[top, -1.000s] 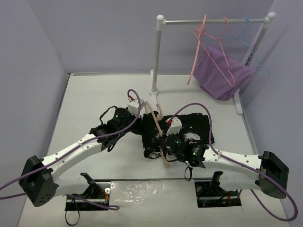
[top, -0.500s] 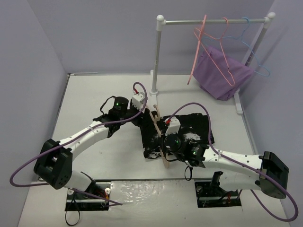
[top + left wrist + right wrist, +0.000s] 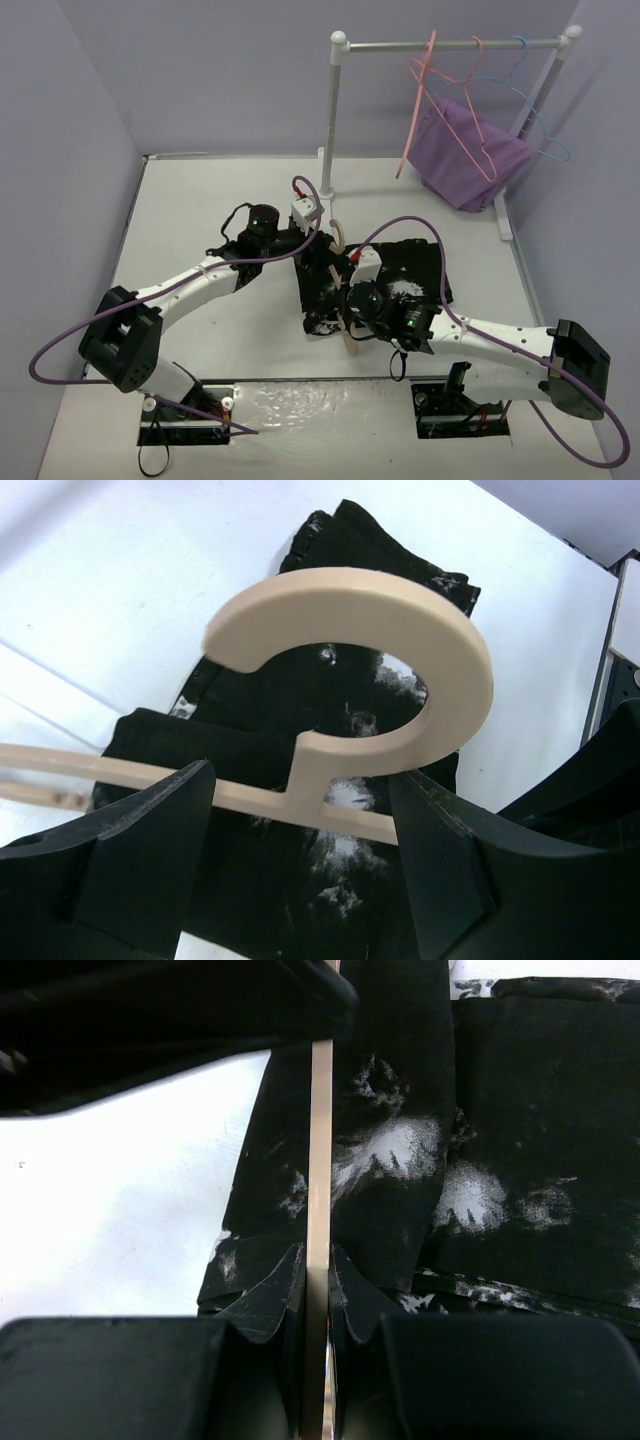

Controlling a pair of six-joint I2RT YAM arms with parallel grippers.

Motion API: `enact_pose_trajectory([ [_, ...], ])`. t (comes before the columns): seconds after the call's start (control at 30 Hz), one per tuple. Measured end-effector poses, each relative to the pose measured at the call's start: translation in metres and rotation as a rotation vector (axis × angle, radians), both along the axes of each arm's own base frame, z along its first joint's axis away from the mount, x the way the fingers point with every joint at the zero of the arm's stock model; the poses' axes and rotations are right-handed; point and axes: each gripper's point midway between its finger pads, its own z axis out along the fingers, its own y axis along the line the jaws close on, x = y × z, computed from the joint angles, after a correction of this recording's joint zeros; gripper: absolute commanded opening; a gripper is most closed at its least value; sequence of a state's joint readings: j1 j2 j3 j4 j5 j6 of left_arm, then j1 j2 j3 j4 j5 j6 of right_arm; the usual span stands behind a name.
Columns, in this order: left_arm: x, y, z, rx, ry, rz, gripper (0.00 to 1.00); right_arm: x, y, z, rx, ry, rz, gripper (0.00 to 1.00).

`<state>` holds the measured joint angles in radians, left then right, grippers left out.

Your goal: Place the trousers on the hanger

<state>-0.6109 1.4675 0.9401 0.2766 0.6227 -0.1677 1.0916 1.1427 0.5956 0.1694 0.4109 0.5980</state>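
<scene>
Two arms of one make: left arm [image 3: 190, 285] and right arm [image 3: 500, 340], white tubular links set between blocky black joint housings. Draped along each, a loose purple cable [image 3: 405, 221] from shoulder to wrist. Near each wrist a small white camera box [image 3: 305, 213] and a red part beside it. Left claw [image 3: 300, 855]: broad, matte black wedge fingers [image 3: 140, 870]. Right claw [image 3: 318, 1270]: black too, with the same broad fingers.
</scene>
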Motion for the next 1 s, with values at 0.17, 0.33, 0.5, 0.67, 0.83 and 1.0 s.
enact_pose_trajectory([
  [0.17,0.000,-0.007,-0.007,0.009,-0.003,0.003,0.67,0.000,0.000,0.000,0.000,0.001,0.001,0.00],
  [0.33,0.003,-0.007,-0.009,0.016,-0.009,0.017,0.66,0.002,0.000,0.000,-0.002,0.002,-0.005,0.00],
  [0.5,0.005,-0.006,-0.017,0.021,-0.009,0.027,0.64,0.002,0.001,0.001,-0.001,0.001,-0.004,0.00],
  [0.67,0.007,-0.005,-0.025,0.024,-0.015,0.033,0.59,0.002,0.003,0.000,-0.003,0.007,0.002,0.00],
  [0.83,0.008,-0.006,-0.025,0.019,-0.025,0.037,0.43,0.003,0.004,0.000,-0.004,0.007,0.002,0.00],
  [1.0,0.006,-0.007,-0.026,0.013,-0.020,0.023,0.14,0.003,0.005,0.001,-0.004,0.006,0.001,0.00],
])
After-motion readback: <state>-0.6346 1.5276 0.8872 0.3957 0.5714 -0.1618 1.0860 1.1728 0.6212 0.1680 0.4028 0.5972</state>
